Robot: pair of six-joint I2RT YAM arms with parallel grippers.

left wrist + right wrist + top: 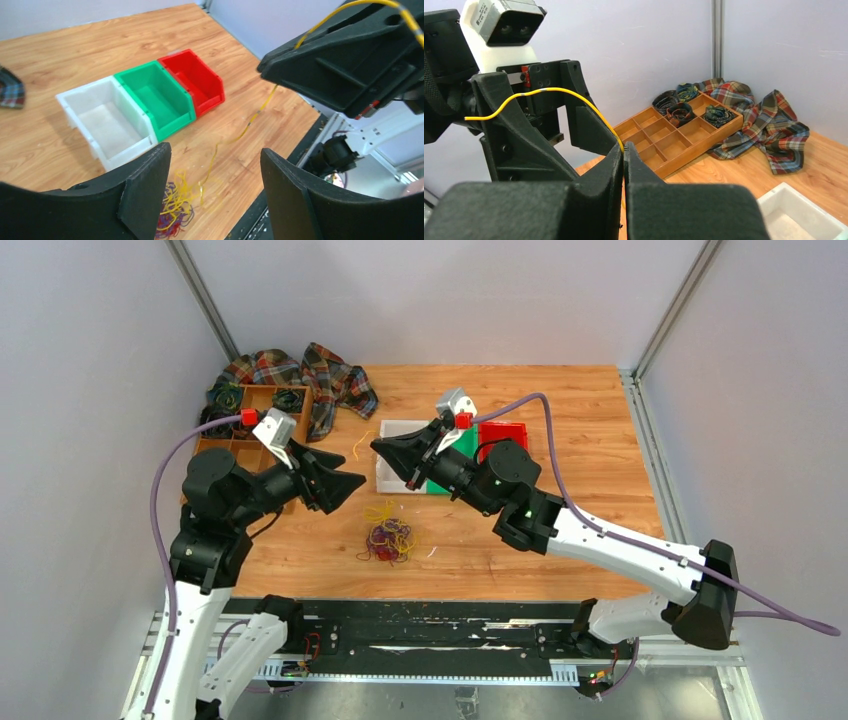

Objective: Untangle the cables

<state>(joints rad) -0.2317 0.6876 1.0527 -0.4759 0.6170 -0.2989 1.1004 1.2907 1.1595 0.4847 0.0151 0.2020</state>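
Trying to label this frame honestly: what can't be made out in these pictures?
- Top view: the tangled pile of thin red, yellow and dark cables is too small to count strands or trace crossings.
- Left wrist view: that pile is partly hidden by the open left gripper's finger and cut off by the bottom edge.
- Right wrist view: the thin yellow wire strand is lost below the shut right gripper; its own fingers hide the pile.
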